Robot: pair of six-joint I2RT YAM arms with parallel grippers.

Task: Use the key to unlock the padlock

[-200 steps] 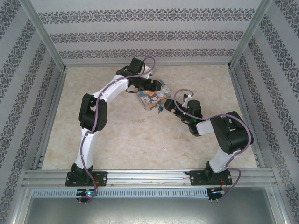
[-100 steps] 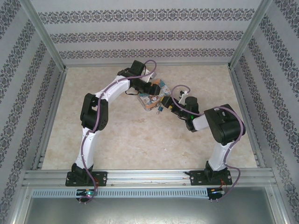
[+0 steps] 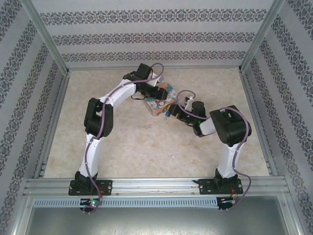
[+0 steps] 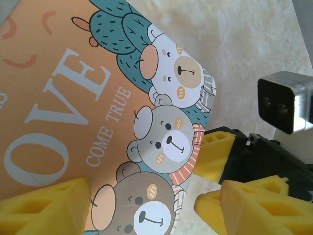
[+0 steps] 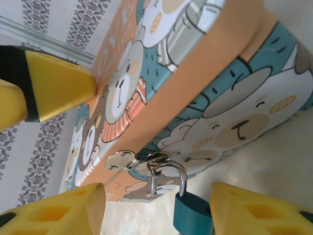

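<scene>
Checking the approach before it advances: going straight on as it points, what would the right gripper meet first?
Likely the padlock, hanging ahead of the right gripper, then the tin; depth unclear.

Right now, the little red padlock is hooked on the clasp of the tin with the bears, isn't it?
Almost, but the colour is wrong. The padlock is blue-teal, not red. The right wrist view shows it hooked by its silvery shackle on the clasp of the tin with the bears.
</scene>
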